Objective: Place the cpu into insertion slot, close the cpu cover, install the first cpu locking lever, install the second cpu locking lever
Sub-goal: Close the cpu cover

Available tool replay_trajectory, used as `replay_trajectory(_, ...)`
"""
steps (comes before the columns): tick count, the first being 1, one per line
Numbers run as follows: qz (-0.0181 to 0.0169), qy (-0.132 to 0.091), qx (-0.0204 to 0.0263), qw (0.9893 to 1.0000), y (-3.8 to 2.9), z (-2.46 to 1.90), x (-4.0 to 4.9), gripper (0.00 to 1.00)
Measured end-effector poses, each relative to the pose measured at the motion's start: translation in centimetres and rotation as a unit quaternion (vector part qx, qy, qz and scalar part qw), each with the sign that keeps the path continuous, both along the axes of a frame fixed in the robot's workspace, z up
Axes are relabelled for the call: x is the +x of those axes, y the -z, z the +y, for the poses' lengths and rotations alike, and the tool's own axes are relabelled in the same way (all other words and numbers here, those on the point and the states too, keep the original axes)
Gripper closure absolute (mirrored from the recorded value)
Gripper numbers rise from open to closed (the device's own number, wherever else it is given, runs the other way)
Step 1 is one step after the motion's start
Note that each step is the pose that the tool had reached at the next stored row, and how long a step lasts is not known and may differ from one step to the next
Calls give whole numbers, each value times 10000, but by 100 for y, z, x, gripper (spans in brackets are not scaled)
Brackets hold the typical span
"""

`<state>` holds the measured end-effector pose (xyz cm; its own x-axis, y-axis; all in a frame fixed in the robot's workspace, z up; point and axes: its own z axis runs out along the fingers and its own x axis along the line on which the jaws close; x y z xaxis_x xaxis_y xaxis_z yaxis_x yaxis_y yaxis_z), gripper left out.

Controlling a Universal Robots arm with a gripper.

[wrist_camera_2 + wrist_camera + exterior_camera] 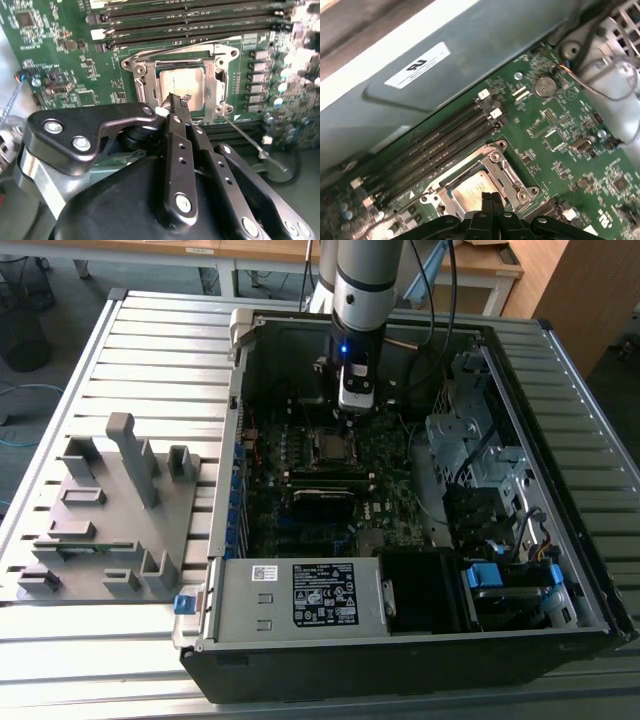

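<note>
Over at nine o'clock on the slatted metal table (160, 340), in the exterior view, a grey moulded fixture tray (110, 510) is sitting with its posts and pockets, likely parking parts within the arm's reach. Toward centre, the open computer case (225, 510) is lying on its side, so the green board is facing up for access. At twelve o'clock the arm is hanging straight down, with the gripper (357, 400) hovering just above the socket. Both wrist views are showing the black, riveted fingers (180, 150) pressed together, gripping nothing I can make out, tips poised at the socket's edge; a pushing posture, I judge. The cpu (182, 82), dull silver and square, is lying flat in the insertion slot (154, 89). Framing it is the cpu cover (220, 85), thin bright stamped steel, apparently lowered. A wiry locking lever (245, 137) is sticking out, seemingly unlatched.
</note>
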<state>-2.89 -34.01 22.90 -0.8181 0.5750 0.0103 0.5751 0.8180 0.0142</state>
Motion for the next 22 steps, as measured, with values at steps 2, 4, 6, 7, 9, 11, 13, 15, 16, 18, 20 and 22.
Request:
replay_trajectory(2,0,-180,0,9998,3,0,0,90)
replay_trajectory(4,0,-360,0,9994,6,0,0,90)
replay_trajectory(6,0,-545,0,9985,8,0,0,90)
replay_trajectory(7,0,-635,0,9980,10,0,0,90)
replay_trajectory(9,0,-814,0,9967,13,0,0,90)
replay_trajectory(11,0,-993,0,9951,16,0,0,90)
replay_trajectory(13,0,-1177,1,9931,19,0,0,90)
replay_trajectory(15,0,-1355,0,9908,24,0,0,90)
replay_trajectory(16,0,-1445,0,9895,26,0,0,90)
replay_trajectory(18,0,-1630,0,9866,31,0,0,90)
replay_trajectory(20,0,-1807,0,9835,38,0,0,90)
replay_trajectory(22,0,-1984,0,9801,45,0,0,90)
